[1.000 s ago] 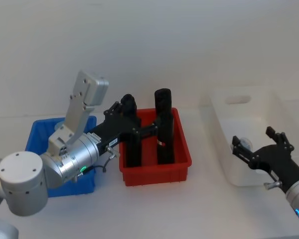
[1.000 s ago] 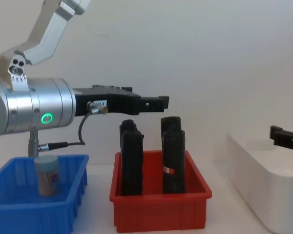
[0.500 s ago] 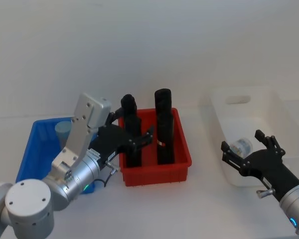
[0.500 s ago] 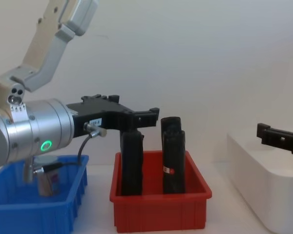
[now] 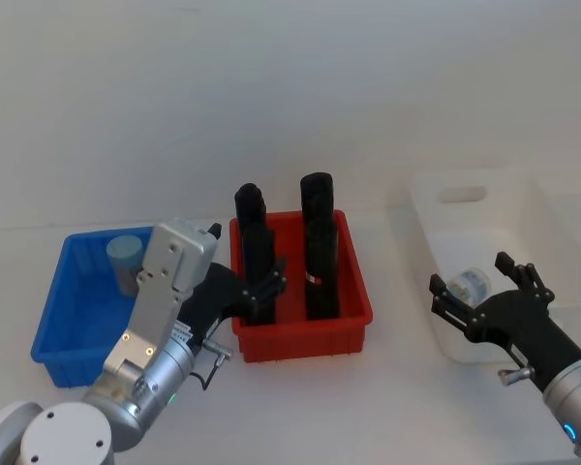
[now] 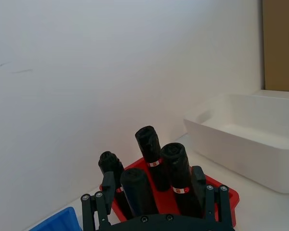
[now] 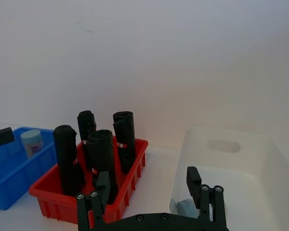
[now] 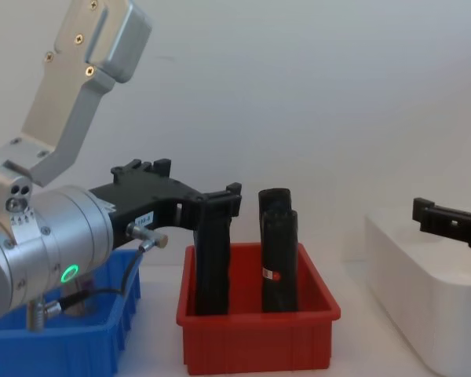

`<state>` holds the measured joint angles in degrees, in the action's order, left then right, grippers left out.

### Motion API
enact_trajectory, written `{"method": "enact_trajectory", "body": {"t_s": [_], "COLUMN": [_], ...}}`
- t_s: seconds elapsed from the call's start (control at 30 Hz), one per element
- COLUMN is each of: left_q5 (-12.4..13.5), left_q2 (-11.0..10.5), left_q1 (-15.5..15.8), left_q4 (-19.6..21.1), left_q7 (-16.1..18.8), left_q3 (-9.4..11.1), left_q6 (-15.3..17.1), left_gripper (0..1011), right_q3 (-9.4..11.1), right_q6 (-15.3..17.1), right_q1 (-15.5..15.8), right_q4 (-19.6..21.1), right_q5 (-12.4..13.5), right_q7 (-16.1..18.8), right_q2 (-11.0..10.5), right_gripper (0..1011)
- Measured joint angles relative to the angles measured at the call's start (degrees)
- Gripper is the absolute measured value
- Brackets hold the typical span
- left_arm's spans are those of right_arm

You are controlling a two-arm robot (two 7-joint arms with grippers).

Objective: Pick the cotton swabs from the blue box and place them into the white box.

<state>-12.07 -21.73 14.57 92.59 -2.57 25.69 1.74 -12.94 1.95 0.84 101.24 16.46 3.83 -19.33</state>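
Light: bright, even, diffuse, from overhead; no hard beam. The wall (image 5: 290, 87) and the table (image 5: 387, 407) are both pale and nearly merge where they meet. The white box (image 5: 504, 242) washes out against them; its rims read faintly in the head view. Shadows are soft: a thin grey band lies along the front foot of the red bin (image 5: 305, 339), and another under the white box in the left wrist view. The black rolls (image 8: 276, 251) are very dark, with little surface detail. The left arm's metal housing (image 8: 55, 236) carries broad, mild highlights, no harsh glare. Its green lamp (image 8: 68, 273) glows clearly.
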Motion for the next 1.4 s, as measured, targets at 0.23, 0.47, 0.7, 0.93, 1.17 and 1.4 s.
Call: {"method": "enact_trajectory", "body": {"t_s": [0.23,0.47,0.7,0.93,1.17,1.4], "left_q5": [0.6,0.6,0.6,0.6,0.6,0.6], "left_q2": [-0.2,-0.2,-0.2,-0.2,-0.2,-0.2], "left_q1": [-0.9,-1.0,-1.0,-1.0,-1.0,-1.0], "left_q4": [0.6,0.6,0.6,0.6,0.6,0.6], "left_q7": [1.8,2.0,2.0,2.0,2.0,2.0], "left_q3": [0.4,0.4,0.3,0.3,0.3,0.3], "left_q6": [-0.9,-1.0,-1.0,-1.0,-0.9,-0.9], "left_gripper": [1004,1004,1004,1004,1004,1004], "right_q3": [0.0,0.0,0.0,0.0,0.0,0.0], "right_q6": [0.0,0.0,0.0,0.0,0.0,0.0], "right_q1": [0.0,0.0,0.0,0.0,0.0,0.0], "right_q4": [0.0,0.0,0.0,0.0,0.0,0.0], "right_q5": [0.0,0.0,0.0,0.0,0.0,0.0], "right_q7": [0.0,0.0,0.0,0.0,0.0,0.0], "right_q2": [0.0,0.0,0.0,0.0,0.0,0.0], "right_gripper": [1001,1001,1001,1001,1001,1001]}}
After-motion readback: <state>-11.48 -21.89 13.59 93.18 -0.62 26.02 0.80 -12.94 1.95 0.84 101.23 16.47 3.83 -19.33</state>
